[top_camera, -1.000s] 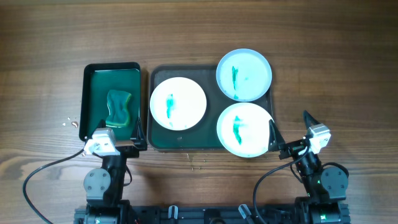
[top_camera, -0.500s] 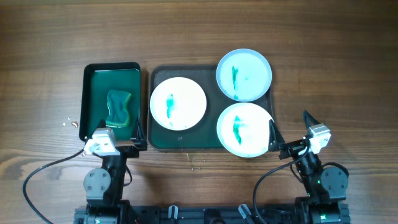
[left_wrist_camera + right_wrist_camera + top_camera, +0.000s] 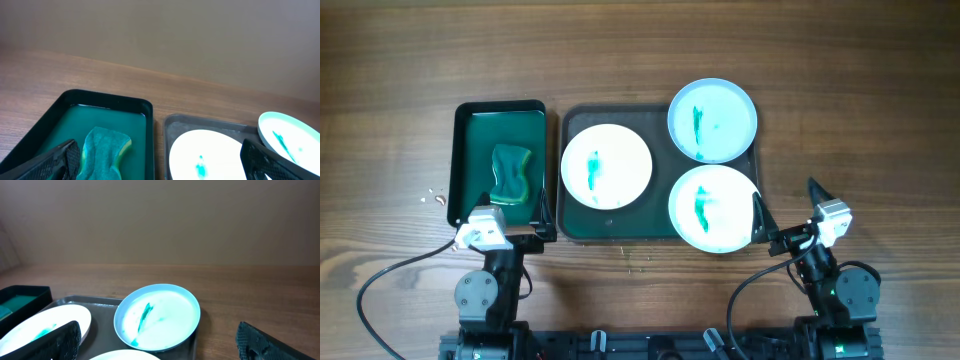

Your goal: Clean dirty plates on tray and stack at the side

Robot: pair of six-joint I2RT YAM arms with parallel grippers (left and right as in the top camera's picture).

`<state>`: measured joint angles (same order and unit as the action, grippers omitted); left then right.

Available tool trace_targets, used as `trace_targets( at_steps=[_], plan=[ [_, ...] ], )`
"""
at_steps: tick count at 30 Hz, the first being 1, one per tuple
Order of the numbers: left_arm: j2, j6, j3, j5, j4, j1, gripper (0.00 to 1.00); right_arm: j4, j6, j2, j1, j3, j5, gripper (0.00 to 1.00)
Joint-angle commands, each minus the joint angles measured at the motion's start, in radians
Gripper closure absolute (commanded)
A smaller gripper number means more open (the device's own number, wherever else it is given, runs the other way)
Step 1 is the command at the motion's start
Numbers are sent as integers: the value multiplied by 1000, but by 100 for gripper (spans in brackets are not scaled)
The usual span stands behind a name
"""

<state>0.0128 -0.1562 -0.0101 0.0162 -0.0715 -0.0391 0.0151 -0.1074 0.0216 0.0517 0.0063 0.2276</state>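
The wooden table (image 3: 840,60) fills the overhead view. At its centre lies the tray (image 3: 610,113), dark, with a raised rim, and all three plates are on it. From the middle of the tray:

- One plate (image 3: 606,166) lies flat at 9 o'clock.
- A second plate (image 3: 712,120) sits at 1 o'clock and overlaps the far rim.
- A third plate (image 3: 713,208) sits at 5 o'clock and overlaps the near rim.

Each plate has a green streak across its white face.

Just beside the tray at 9 o'clock is a smaller dark tray (image 3: 457,160) with a green base. A green sponge (image 3: 510,172) rests in its near half.

The two arms sit at the 6 o'clock edge of the table. The left gripper (image 3: 159,152) hangs at the near end of the smaller tray with its fingers spread wide. It is empty, and the sponge is in front of it, between the fingers but not touching them. The right gripper (image 3: 783,197) sits at 4 o'clock from the tray, just beside the 5 o'clock plate. Its fingers are also spread wide and hold nothing.

A few pale crumbs (image 3: 430,198) lie on the wood at 9 o'clock of the smaller tray.

As I judge it, the task has not started:

- No plate has been wiped.
- No plate has left the tray.
- No stack stands at the side.
- The sponge has not been picked up.

All three plates are left to clean, lift out and stack.
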Motion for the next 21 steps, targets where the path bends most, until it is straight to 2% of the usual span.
trace_targets(
  at_steps=[1, 5, 9, 15, 21],
  plan=[
    [-6, -10, 4, -13, -2, 5, 0, 2, -2, 7, 4, -1, -1, 0],
    [-6, -11, 4, -19, -1, 5, 0, 2, -18, 10, 4, -1, 11, 0],
    [-6, -92, 4, -27, 7, 5, 0, 3, -57, 14, 4, -1, 10, 0],
    [-6, -92, -5, -28, -4, 5, 0, -11, -53, 51, 4, 14, 45, 0],
    [17, -83, -119, -26, -127, 5, 0, -25, -52, 135, 4, 90, 63, 0]
  ],
)
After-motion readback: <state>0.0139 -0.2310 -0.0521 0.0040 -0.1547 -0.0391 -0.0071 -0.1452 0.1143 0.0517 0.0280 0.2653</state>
